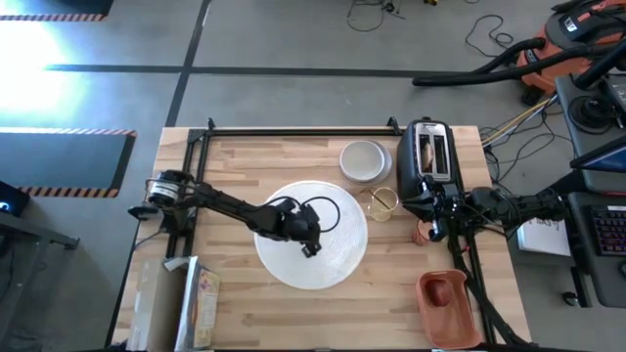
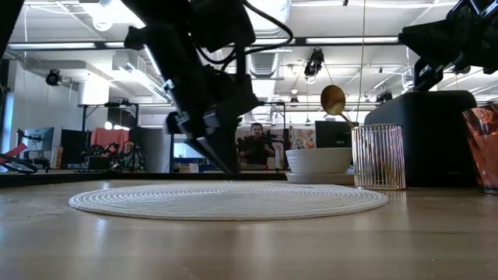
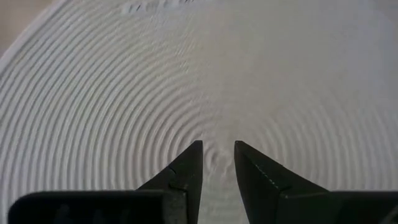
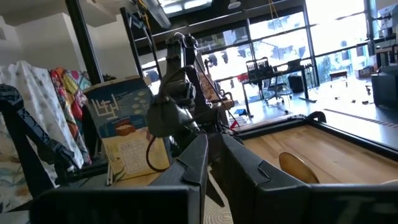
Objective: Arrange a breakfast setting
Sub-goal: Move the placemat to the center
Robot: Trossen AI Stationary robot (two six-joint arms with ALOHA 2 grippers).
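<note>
White ribbed round mat (image 1: 311,256) lies bare mid-table. Your left gripper (image 1: 311,244) hovers over it, fingers narrow, holding nothing. Bowl (image 1: 364,160) and glass (image 1: 382,204) with spoon (image 2: 334,99) sit near the toaster (image 1: 428,161). Right gripper (image 1: 434,231) closed, empty, beside the toaster. Setting barely begun.

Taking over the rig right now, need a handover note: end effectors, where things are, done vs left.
Left end effector: slightly open, empty, low over the middle of the white mat.
Right end effector: shut, apparently empty, in front of the toaster.
Small white bowl: behind the mat. Gold spoon stands in the clear glass, right of the mat.
Done: mat centred, bare.
Left: the rest of the setting.
</note>
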